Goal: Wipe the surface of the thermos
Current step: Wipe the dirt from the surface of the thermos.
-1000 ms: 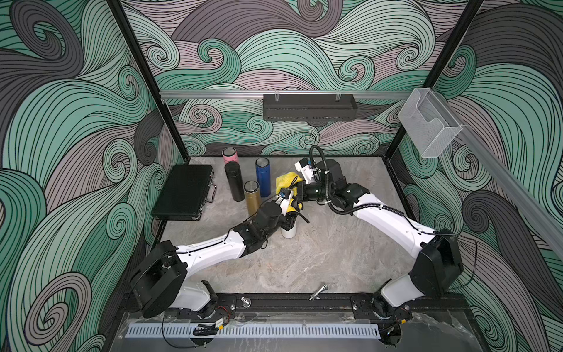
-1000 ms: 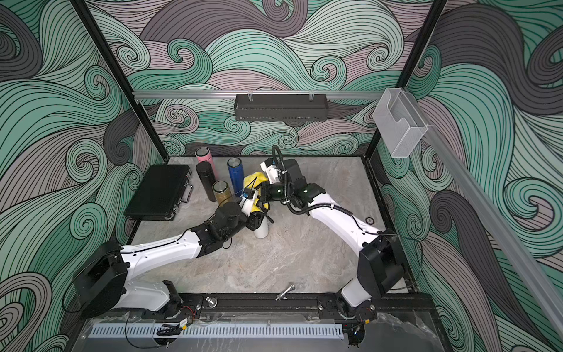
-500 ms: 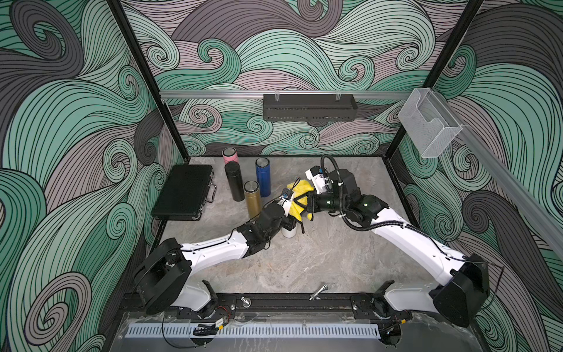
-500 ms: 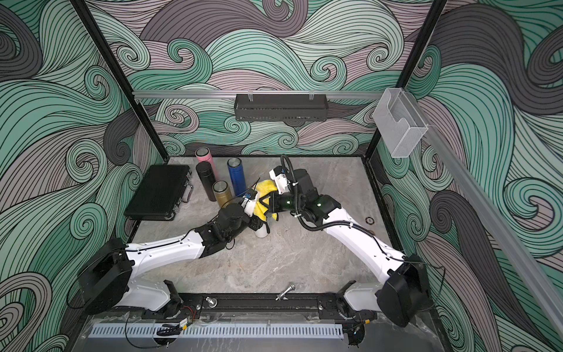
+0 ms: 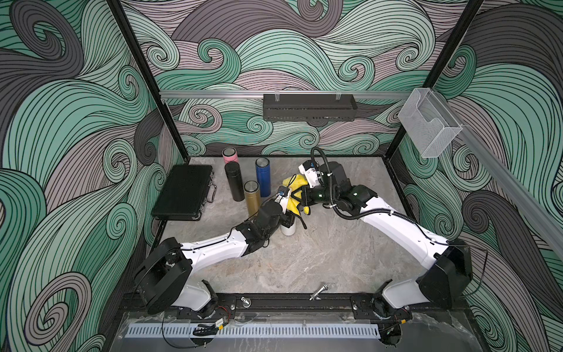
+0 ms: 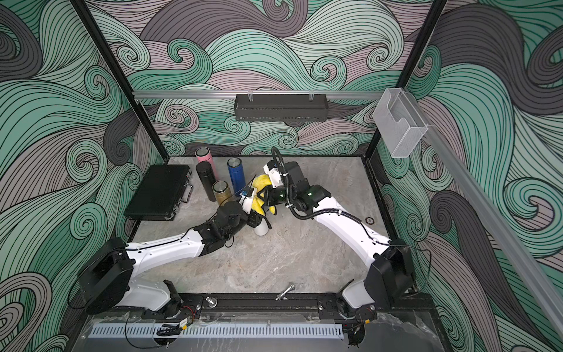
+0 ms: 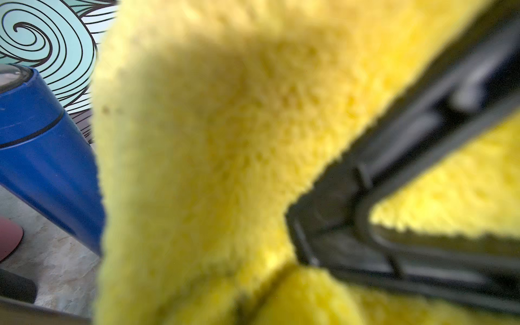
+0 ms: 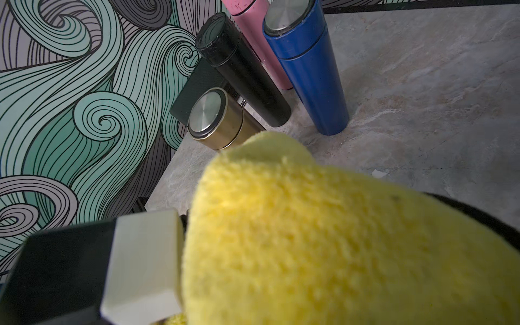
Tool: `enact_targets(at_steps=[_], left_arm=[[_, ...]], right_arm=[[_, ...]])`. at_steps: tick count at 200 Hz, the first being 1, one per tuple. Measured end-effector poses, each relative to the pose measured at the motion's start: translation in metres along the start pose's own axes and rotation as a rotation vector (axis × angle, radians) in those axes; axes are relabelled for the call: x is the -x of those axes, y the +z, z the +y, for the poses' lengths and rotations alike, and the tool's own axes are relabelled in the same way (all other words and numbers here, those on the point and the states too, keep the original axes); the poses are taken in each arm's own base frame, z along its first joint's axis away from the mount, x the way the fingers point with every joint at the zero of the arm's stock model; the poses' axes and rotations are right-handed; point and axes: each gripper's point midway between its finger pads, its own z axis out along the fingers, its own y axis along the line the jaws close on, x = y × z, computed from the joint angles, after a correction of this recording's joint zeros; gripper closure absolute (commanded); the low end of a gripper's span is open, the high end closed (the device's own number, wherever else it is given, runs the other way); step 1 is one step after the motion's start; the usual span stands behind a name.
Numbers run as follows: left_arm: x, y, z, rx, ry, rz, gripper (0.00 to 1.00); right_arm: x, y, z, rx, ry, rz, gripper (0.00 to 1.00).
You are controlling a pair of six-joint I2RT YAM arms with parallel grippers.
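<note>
**Right end effector** (image 5: 300, 197): closed on a bunched yellow cloth (image 5: 294, 182). The cloth sits over the upper part of the white thermos (image 5: 288, 230). Seen from the right wrist, the cloth fills the near field and hides most of the fingers.

**Left end effector** (image 5: 288, 218): closed around the body of the thermos, just under the cloth, as far as both top views show. From the left wrist the cloth blocks nearly everything, and one blurred black finger crosses it.

**Thermos:** it stands upright on the marbled surface (image 5: 304, 262), near the middle and between the two arms. Only its lower end shows below the black fingers. Whether the cloth is actually pressed to its wall cannot be told.

**Bottles:** four more stand upright toward the back left of the surface.
- The gold bottle (image 5: 252, 197) is the closest, just beside the left wrist.
- The blue bottle (image 5: 263, 178) and the black bottle (image 5: 233, 182) stand behind the gold one.
- The pink bottle (image 5: 229, 155) is nearest the back wall.

**Case:** a closed black case (image 5: 184, 192) lies flat left of the bottles, at the edge of the surface.

**Walls:**
- A black basket (image 5: 309, 106) hangs from the rail on the back wall.
- A silver-grey mesh holder (image 5: 426, 125) hangs on the right-hand rail.

**Front:** a metal bolt (image 5: 318, 295) lies by the arms' base rail.
</note>
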Motion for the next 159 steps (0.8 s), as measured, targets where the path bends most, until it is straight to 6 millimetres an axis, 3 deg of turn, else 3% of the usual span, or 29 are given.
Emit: enact_targets(at_steps=[108,159], left_arm=[[0.003,0.011,-0.009,-0.029,0.007,0.006,1.00],[0.002,0.013,-0.011,-0.026,0.040,0.013,1.00]], right_arm=[[0.015,0.022,0.006,0.069,0.017,-0.059,1.00],[0.006,0.005,0.001,0.040,0.042,-0.098,1.00]])
